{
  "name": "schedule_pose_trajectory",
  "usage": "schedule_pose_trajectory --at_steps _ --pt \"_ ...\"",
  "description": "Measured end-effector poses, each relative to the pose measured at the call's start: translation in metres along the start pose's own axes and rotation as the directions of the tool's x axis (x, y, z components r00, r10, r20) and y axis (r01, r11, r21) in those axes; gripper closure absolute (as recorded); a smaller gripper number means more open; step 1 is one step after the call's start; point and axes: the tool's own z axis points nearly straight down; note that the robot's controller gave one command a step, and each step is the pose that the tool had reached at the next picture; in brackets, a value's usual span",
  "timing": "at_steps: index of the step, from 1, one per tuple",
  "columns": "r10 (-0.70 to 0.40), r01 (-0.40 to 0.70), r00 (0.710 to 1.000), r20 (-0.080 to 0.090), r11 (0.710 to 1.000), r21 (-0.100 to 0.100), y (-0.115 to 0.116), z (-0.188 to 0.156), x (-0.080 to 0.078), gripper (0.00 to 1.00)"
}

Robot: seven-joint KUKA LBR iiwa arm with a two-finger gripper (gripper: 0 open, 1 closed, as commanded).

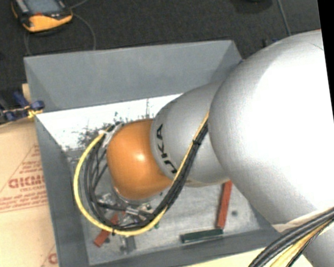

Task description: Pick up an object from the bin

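1. The grey bin (58, 194) stands on pale tan boards, and its own floor is pale and speckled.
2. Along the near edge lie a green bar (201, 236), a small grey piece (127, 245) and a red chip (100, 238). A red stick (223, 205) lies slanted by the right wall.
3. The gripper (122, 215) hangs near the near-left corner, just beside the chip and the grey piece. Whether it is clenched or released cannot be told.
4. A strip of floor by the far wall lies open.

Bin (131, 73) matt grey metal; arm (277, 126) smooth glossy; orange cover (131, 162) glossy

Robot lab: arm (277, 126) over metal bin (67, 236)
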Motion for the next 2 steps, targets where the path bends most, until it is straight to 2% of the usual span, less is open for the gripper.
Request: schedule_pose_trajectory --at_steps 1,2 --pt "0.005 -0.005 1.0 0.003 1.0 -0.001 -0.001 -0.001 -0.001 1.0" --pt "-0.204 0.204 0.979 0.012 0.979 0.004 0.002 -0.155 -0.026 1.0"
